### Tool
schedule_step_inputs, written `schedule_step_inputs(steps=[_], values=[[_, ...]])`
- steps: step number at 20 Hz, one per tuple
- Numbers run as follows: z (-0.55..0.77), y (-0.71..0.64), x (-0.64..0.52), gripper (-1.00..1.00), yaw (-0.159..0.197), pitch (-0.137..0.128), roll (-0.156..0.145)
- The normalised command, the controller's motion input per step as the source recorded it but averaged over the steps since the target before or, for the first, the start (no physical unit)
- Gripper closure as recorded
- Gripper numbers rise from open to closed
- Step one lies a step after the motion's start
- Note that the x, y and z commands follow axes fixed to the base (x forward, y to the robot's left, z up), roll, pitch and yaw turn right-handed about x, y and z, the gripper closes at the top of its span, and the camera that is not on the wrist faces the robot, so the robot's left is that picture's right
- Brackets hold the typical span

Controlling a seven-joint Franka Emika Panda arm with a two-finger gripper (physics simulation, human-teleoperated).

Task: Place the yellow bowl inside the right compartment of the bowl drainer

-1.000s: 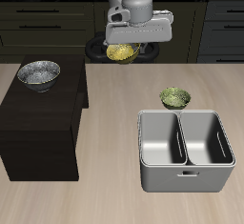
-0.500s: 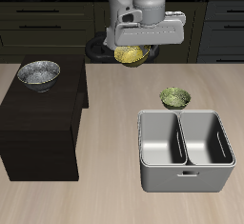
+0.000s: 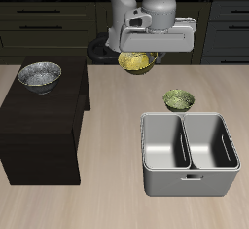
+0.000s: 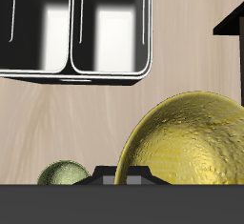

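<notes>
- While the gripper (image 3: 137, 54) hung high above the table (image 3: 117, 135), it was clamped on the yellow bowl (image 3: 136, 62), which sat just beneath it, clear of everything.
- One drainer (image 3: 190, 153) stood nearer the front edge, both wells bare.
- Three bowls showed: yellow, one green (image 3: 178, 99) behind the drainer, one silver (image 3: 40, 75) on the dark cabinet (image 3: 41, 126).

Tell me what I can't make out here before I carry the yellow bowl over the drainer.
- Hand: fingers hidden by its body in the exterior view but their tips show in the wrist view, closed on the yellow bowl's rim.
- Yellow bowl: cut off by the wrist view's edge.
- Bowl drainer: cut off in the wrist view.
- Olive-green bowl: half hidden behind the hand's housing.
</notes>
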Motion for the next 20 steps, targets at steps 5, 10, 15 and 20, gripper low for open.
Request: schedule_step_inputs(steps=[5, 10, 15, 20], values=[[0.00, 0.11, 0.40, 1.00, -0.007, 0.018, -0.016], [-0.03, 0.12, 0.40, 1.00, -0.006, 0.011, -0.025], [-0.02, 0.15, 0.27, 1.00, 0.031, -0.014, 0.000], [0.06, 0.20, 0.40, 1.00, 0.011, 0.004, -0.005]])
